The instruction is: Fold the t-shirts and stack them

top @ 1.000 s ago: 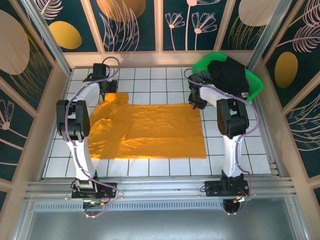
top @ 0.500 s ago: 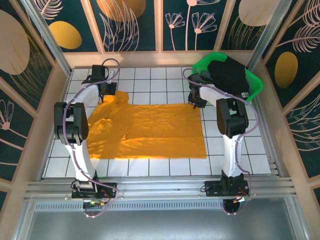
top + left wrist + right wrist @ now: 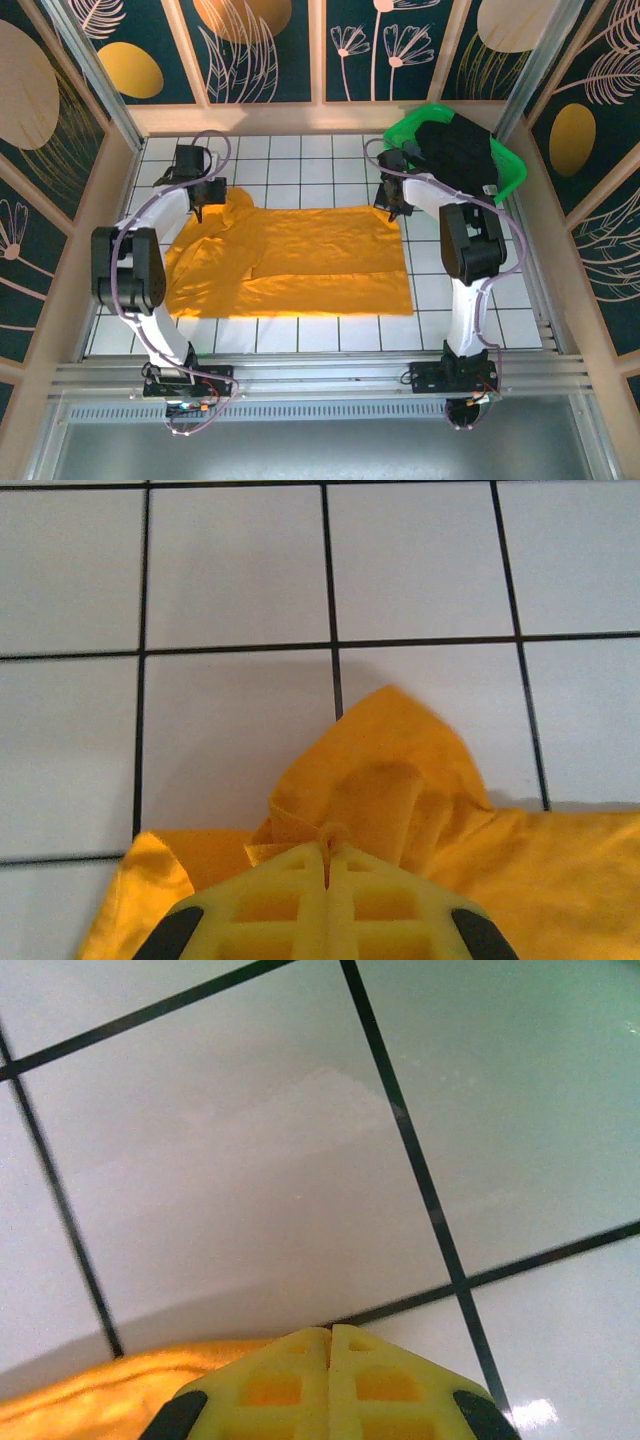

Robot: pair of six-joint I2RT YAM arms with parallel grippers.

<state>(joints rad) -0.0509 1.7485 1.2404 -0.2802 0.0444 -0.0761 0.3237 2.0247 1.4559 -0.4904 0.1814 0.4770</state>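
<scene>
Tightly closed, the left jaws pinch a bunched fold of the plain orange-yellow cloth t-shirt at its far left corner, with bare white tiled desk open beyond. The right jaws are closed too, at the shirt's far right corner. Its hem runs up to their yellow lattice fingers, though I cannot tell whether cloth is caught. Between them the shirt lies spread flat, free tiles along its far and near edges. A black cloth t-shirt is heaped in the green plastic basket at the desk's far right corner.
</scene>
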